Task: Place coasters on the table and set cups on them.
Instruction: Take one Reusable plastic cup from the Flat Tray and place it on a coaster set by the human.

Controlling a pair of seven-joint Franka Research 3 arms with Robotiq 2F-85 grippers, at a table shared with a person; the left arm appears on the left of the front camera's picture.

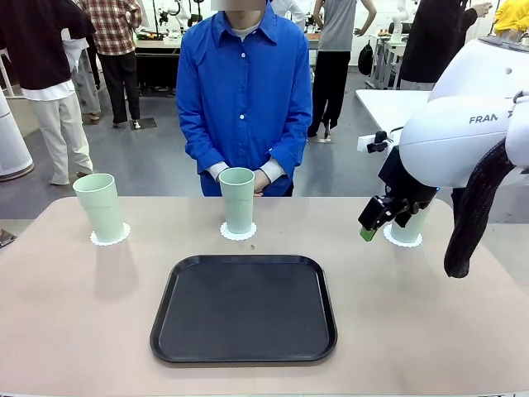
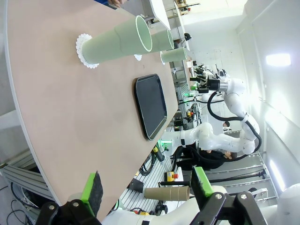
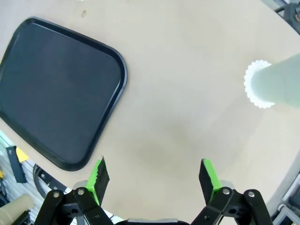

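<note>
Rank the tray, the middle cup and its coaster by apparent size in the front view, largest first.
1. Black tray, by far the largest.
2. Middle cup.
3. Its coaster, mostly hidden beneath the cup, so only its scalloped rim can be judged.

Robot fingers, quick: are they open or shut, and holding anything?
Left gripper: fingers open, holding nothing.
Right gripper: fingers open, holding nothing.

There's a black tray (image 1: 244, 308) just sitting empty, with a person in a blue shirt (image 1: 245, 91) standing right behind it.
</note>
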